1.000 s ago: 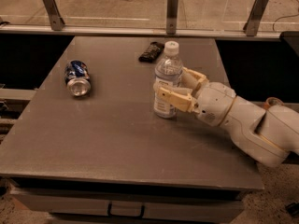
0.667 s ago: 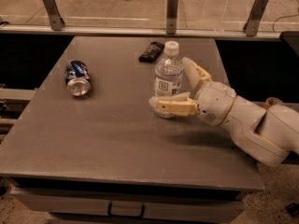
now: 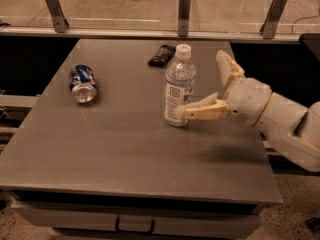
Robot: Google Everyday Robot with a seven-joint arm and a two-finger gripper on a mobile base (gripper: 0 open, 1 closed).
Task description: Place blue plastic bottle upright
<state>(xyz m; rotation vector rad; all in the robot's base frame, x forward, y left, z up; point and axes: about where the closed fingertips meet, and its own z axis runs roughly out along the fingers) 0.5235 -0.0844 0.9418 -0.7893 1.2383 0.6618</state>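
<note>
- The blue plastic bottle [image 3: 179, 86] stands upright on the worktop [image 3: 125, 154], a little right of centre and toward the far half; its white cap is on top and its white label with a dark square mark faces the camera
- The claw [image 3: 201, 83] sits just beside the bottle on its right, spread wide and holding nothing
- One of its tan fingers [image 3: 206, 111] reaches low across to the bottle's base on the near right side; whether it touches the plastic cannot be told
- The other finger points up and away, well clear of the bottle's right side
- The white arm [image 3: 282, 126] comes in from the right edge, hanging over the worktop's right border
- A blue can [image 3: 82, 83] lies on its side well to the bottle's left, its open end toward the camera
- A small dark object [image 3: 161, 55] lies flat behind the bottle, near the far edge
- A glass barrier with metal posts [image 3: 184, 11] runs behind the worktop
</note>
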